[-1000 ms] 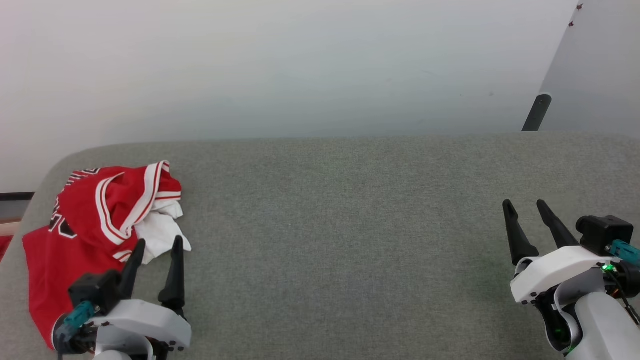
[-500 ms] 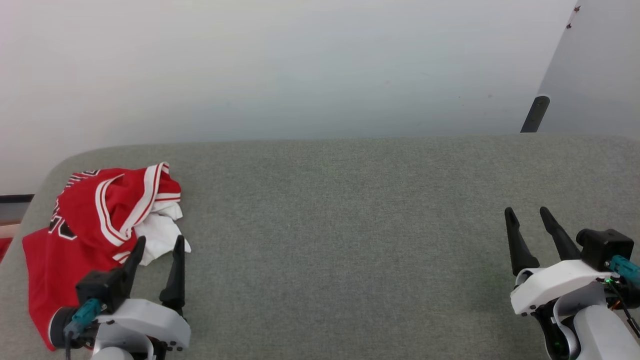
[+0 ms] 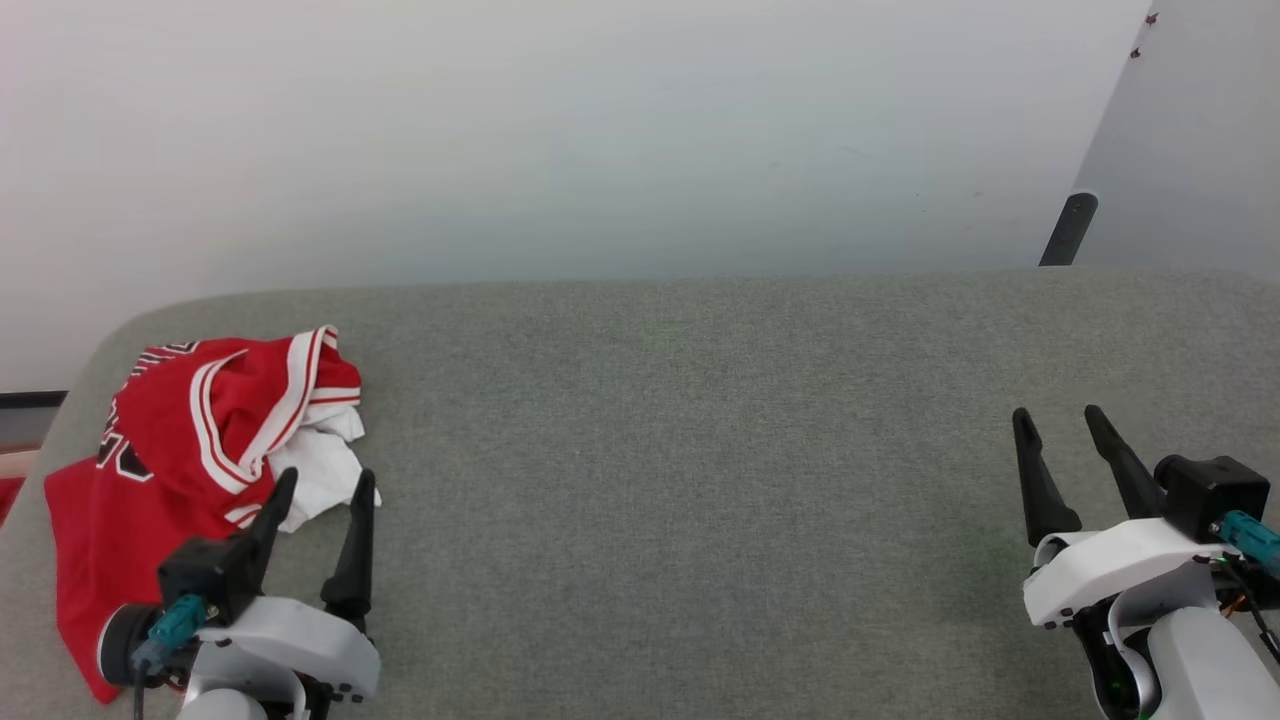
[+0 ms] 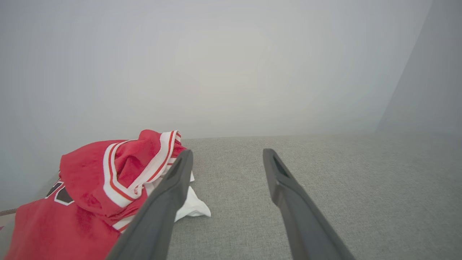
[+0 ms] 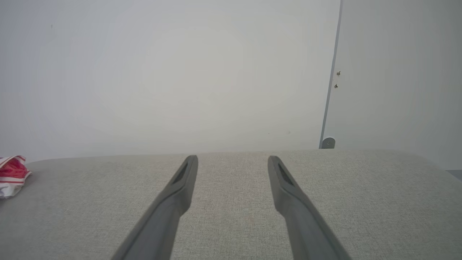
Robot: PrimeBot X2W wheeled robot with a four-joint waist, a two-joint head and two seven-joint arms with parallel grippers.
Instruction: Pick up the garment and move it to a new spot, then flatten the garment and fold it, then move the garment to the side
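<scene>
- Red cloth with white sleeves and red-and-white striped trim: the shirt [image 3: 170, 440] lies crumpled at the far left end of the grey padded surface [image 3: 680, 450], close to its rounded corner. The head view, looking down, shows black white-edged lettering along the shirt's left side.
- Past the surface's left edge, the head view also catches a small patch of red [image 3: 6, 497]; what it is cannot be told.
- The left gripper [image 3: 327, 477] sits just right of the shirt's near part, its two dark fingers spread wide and holding nothing. From above, its left finger crosses in front of the white sleeve; whether it touches the cloth cannot be told.
- The left wrist view, low and level, shows the shirt as a raised heap with its striped collar band on top. The white sleeve pokes out from behind the left finger, and shows beside grey fabric between the fingers.
- The right gripper [image 3: 1057, 414] is at the far right, well apart from the shirt, fingers equally wide and holding nothing.
- The right wrist view shows the shirt as a small red-and-white bundle at its left edge.
- Behind stands a pale wall [image 3: 600, 130]; to the right is a grey panel [image 3: 1200, 150] with a dark stub [image 3: 1068, 228] at its foot.
</scene>
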